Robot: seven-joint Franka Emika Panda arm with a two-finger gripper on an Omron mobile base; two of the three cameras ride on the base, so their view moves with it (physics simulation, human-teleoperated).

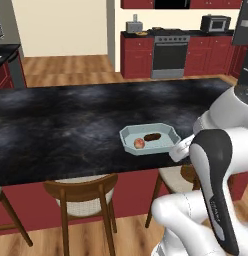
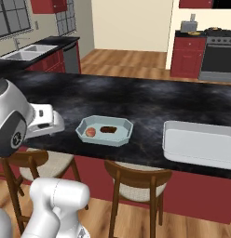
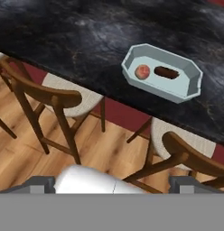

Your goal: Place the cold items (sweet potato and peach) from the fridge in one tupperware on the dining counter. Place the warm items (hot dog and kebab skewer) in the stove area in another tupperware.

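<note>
I see peach (image 3: 142, 71) and what looks like sweet potato (image 3: 166, 72) side by side in tupperware (image 3: 186, 92); gripper (image 3: 112, 182) fingers wide, empty.

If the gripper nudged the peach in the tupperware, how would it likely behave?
The peach looks round, so it would probably roll. The tupperware has raised walls that would likely stop it. The sweet potato beside it looks elongated, and might block rolling that way.
</note>
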